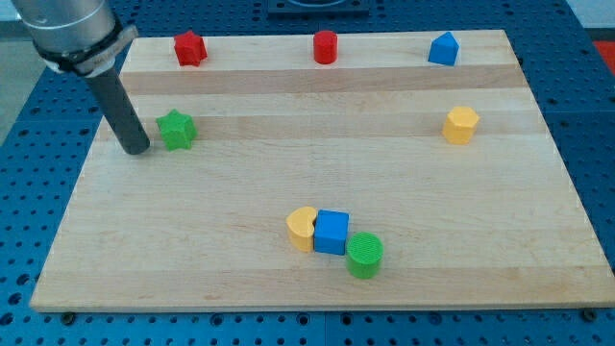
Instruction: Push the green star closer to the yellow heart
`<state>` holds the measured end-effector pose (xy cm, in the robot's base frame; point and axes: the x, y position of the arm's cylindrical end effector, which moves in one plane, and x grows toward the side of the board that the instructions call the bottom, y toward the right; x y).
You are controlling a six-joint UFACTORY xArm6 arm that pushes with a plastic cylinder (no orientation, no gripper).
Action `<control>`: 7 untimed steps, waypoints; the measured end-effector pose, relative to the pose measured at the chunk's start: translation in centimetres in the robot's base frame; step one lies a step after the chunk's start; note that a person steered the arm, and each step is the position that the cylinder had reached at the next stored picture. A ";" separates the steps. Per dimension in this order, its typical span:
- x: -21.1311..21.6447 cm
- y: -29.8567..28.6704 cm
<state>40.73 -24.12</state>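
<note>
Green star [177, 129] beside my tip [136, 150]

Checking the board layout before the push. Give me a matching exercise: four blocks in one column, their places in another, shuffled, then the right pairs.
Blocks:
1. green star
2. yellow heart
3. blue block with a pointed top
4. green cylinder

Places:
A. top edge, toward the view's right
B. touching the blue cube's left side
C. just right of my tip
D. lowest block, right of and below the blue cube

Pairs: 1-C, 2-B, 3-A, 4-D

red blocks [190, 47] 2 | blue blocks [443, 48] 2 | green blocks [177, 130] 2 | yellow blocks [460, 124] 2
</note>
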 end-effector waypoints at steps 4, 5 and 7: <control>-1.0 5.5; 0.3 7.6; 4.9 9.4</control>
<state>45.59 -14.75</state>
